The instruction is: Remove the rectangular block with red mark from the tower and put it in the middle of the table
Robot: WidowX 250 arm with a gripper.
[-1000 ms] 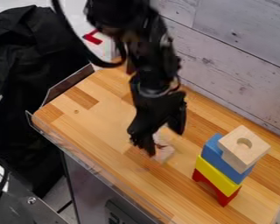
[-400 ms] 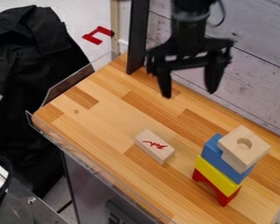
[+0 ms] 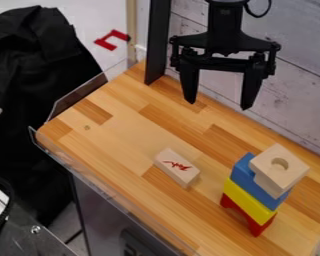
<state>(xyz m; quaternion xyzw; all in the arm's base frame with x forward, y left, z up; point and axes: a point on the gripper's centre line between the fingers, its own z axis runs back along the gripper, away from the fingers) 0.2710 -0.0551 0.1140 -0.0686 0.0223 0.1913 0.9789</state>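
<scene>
The black gripper (image 3: 217, 106) hangs high near the back wall, its two fingers spread wide with nothing between them. Lying flat in the middle of the wooden table (image 3: 116, 135) is the rectangular block with a red mark (image 3: 177, 168), apart from both the gripper and the tower. At the right stands the tower: a red arch (image 3: 257, 227) at the bottom, a yellow block (image 3: 248, 201) on it, then a blue block (image 3: 256, 186), and a natural wood block with a round hole (image 3: 277, 169) on top.
A clear plastic guard (image 3: 109, 202) runs along the table's front-left edge. A black post (image 3: 158, 42) stands at the back edge, left of the gripper. Whitewashed planks (image 3: 303, 95) form the wall behind. Black cloth (image 3: 36, 90) lies off the left side.
From low over the marked block, the gripper has moved up and back toward the wall, uncovering the block. Its fingers are now spread. The block and tower have kept their places.
</scene>
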